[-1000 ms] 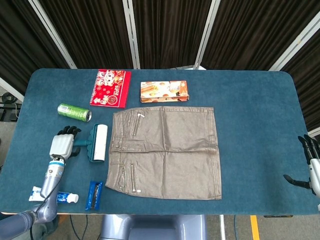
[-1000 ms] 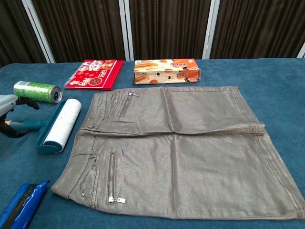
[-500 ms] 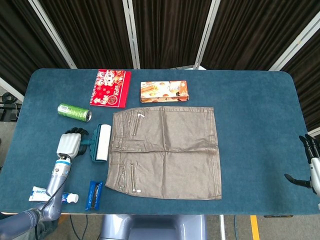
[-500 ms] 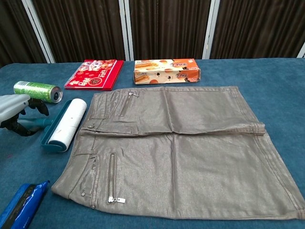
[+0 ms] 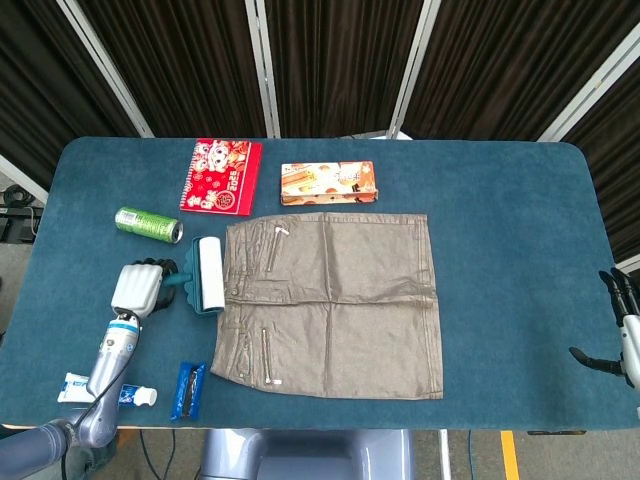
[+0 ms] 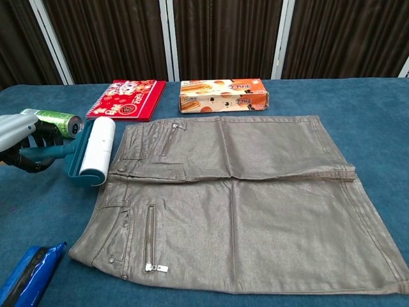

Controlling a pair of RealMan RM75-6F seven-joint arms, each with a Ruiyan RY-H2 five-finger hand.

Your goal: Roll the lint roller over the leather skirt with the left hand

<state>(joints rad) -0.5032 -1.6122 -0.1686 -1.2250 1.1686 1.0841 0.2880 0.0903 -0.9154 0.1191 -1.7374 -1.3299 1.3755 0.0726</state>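
Observation:
The brown leather skirt (image 5: 330, 300) lies flat at the table's middle, waistband to the left (image 6: 236, 192). My left hand (image 5: 140, 288) grips the teal handle of the lint roller (image 5: 209, 272), whose white roll sits at the skirt's waistband edge. In the chest view the left hand (image 6: 22, 144) is at the far left, and the lint roller (image 6: 97, 151) looks lifted and tilted beside the waistband. My right hand (image 5: 620, 325) hangs at the table's right edge, holding nothing, fingers apart.
A green can (image 5: 147, 224) lies just behind my left hand. A red notebook (image 5: 221, 176) and a snack box (image 5: 328, 182) sit behind the skirt. A blue packet (image 5: 187, 390) and a toothpaste tube (image 5: 105, 392) lie at the front left.
My left hand has carried the lint roller to the right and slightly back, from beside the skirt to its waistband edge. The right hand has not moved.

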